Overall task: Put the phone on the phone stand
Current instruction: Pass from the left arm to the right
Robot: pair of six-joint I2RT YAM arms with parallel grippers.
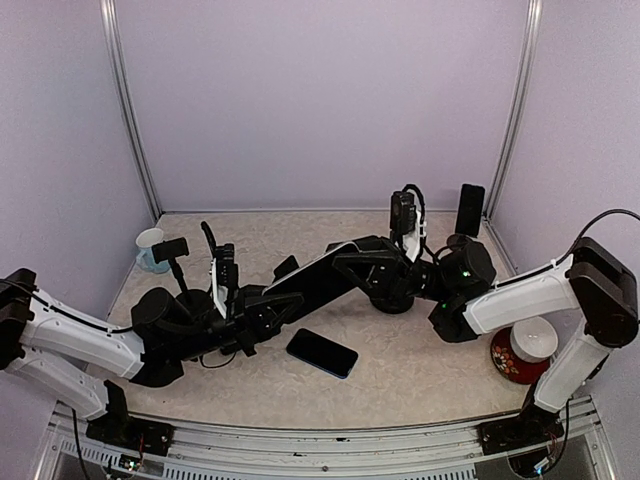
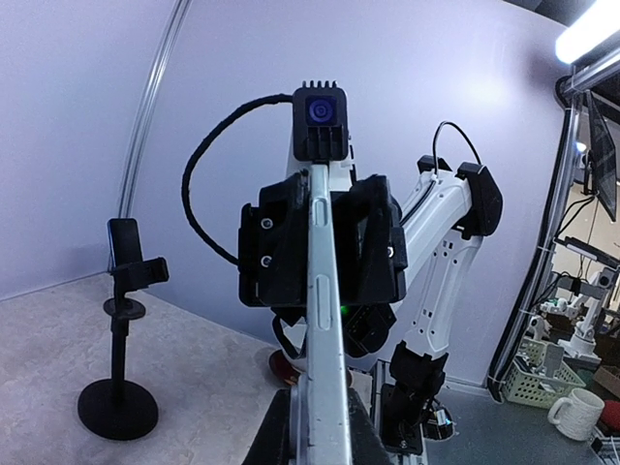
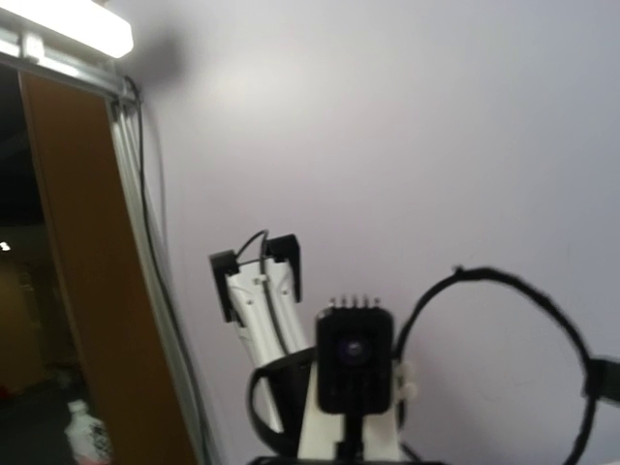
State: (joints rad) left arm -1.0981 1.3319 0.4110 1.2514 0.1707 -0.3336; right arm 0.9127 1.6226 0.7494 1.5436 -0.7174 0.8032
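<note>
Left gripper (image 2: 320,421) clamping phone (image 2: 325,320), right gripper (image 2: 325,242) astride

Beige table (image 1: 430,385): dark phone (image 1: 322,352) flat, ctr-bottom; mug (image 1: 150,250) upper left; red dish (image 1: 503,362) right; stand (image 2: 118,405) lower left, left-wrist view.

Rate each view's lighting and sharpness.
Top external: even light, sharp throughout. Left wrist: strip light flares at top right, while the edge-on phone is crisp. Right wrist: soft all over, with the lamp blown out at top left.
</note>
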